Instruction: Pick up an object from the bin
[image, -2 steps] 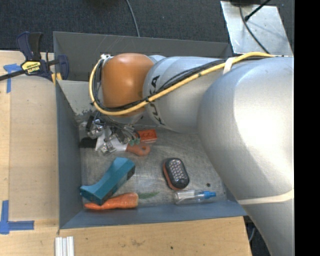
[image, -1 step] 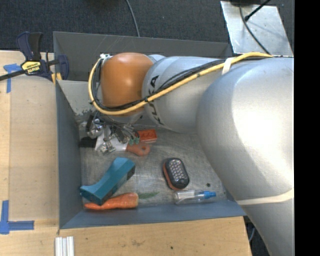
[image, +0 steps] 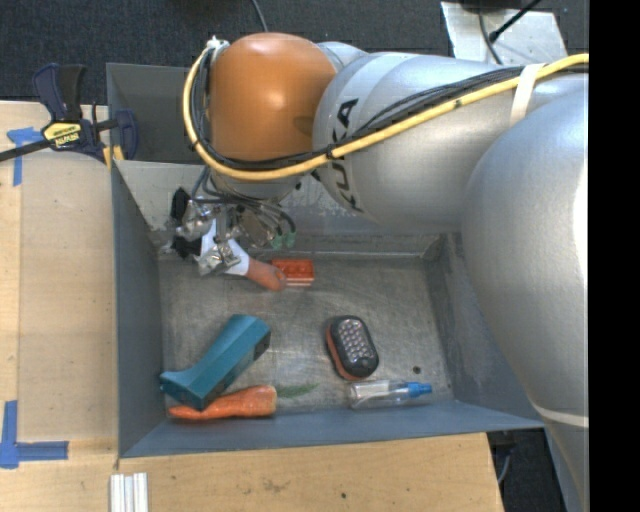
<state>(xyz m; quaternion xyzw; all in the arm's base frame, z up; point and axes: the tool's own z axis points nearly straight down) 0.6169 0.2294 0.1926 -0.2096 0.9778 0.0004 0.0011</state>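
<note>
Gripper (image: 215, 248): far left of the bin (image: 135, 350), open or closed I cannot tell.
Beside it: small orange block (image: 293, 271), just right.

Lower left in the bin (image: 136, 340), a carrot (image: 226, 403) lies below a dispenser (image: 218, 360); to their right, a keypad (image: 351, 347) sits above a tube (image: 388, 393).
</note>
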